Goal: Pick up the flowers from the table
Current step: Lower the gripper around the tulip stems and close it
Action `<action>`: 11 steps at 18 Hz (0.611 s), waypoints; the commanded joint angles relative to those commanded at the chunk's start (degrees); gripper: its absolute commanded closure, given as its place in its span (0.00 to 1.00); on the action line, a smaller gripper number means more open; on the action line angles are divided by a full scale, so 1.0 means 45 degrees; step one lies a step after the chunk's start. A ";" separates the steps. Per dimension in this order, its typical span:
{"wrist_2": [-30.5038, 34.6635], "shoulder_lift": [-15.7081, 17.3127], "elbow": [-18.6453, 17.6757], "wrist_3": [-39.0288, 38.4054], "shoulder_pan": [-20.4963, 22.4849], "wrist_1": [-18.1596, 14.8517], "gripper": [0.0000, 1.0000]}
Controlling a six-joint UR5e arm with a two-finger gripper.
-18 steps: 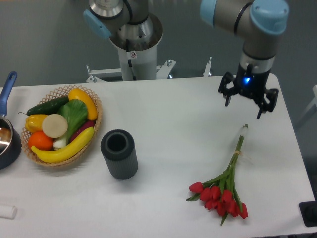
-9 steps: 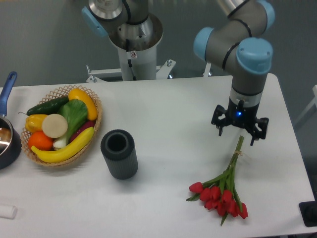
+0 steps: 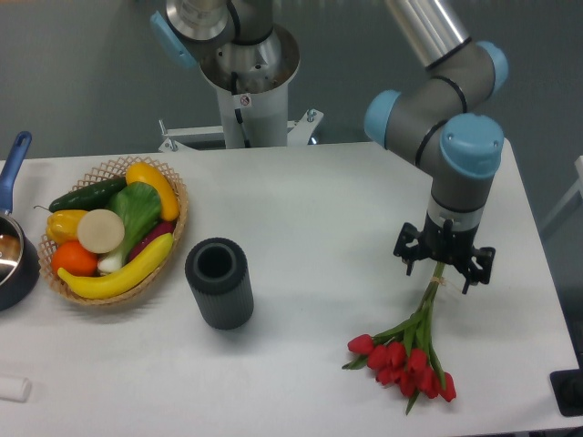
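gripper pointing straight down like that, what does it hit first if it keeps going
Most likely the green stems of the flowers: the gripper hangs over their upper end with its jaws open to either side. The table lies right beneath. Its height above them is unclear.

Flowers (image 3: 407,353) right of cylinder (image 3: 219,283)

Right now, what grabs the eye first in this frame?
The gripper, fingers spread, sits low over the stem end of the flowers, which lie on the table at front right with red heads toward the near edge. At the left, a basket of bright fruit and vegetables stands out, with a dark ribbed cylinder just right of it.
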 joint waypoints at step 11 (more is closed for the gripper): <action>0.0078 -0.0528 -0.0155 0.1289 -0.0138 0.0078 0.00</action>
